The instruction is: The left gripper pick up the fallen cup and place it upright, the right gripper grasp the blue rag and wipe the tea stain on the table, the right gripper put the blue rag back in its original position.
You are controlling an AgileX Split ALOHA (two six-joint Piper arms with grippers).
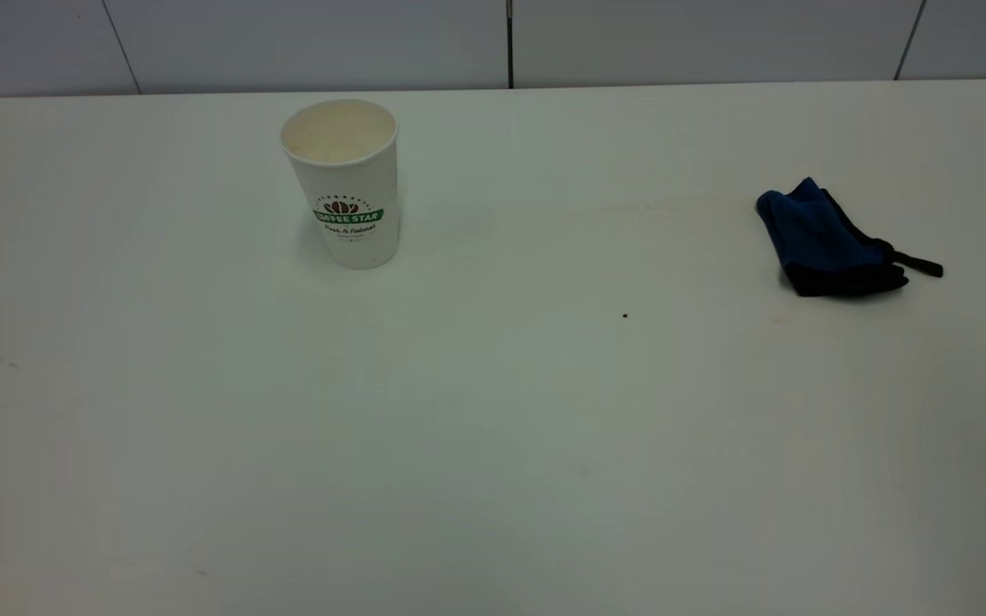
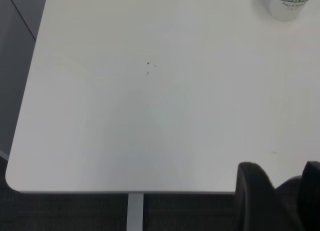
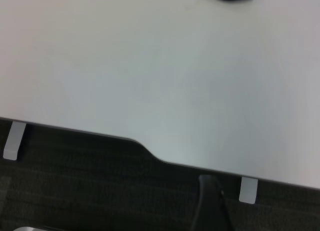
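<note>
A: What lies behind the bench [image 1: 493, 411]?
B: A pale panelled wall [image 1: 305, 43] with dark seams.
A: Below its edge?
B: Dark floor [image 3: 90, 191], plus two light-grey brackets [image 3: 14, 140] at the rim.

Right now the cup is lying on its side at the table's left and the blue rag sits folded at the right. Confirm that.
Not quite: the cup is standing upright, its open mouth facing up, as the exterior view shows. The rest holds: it is on the left part of the table, and the blue rag lies folded at the right.
</note>
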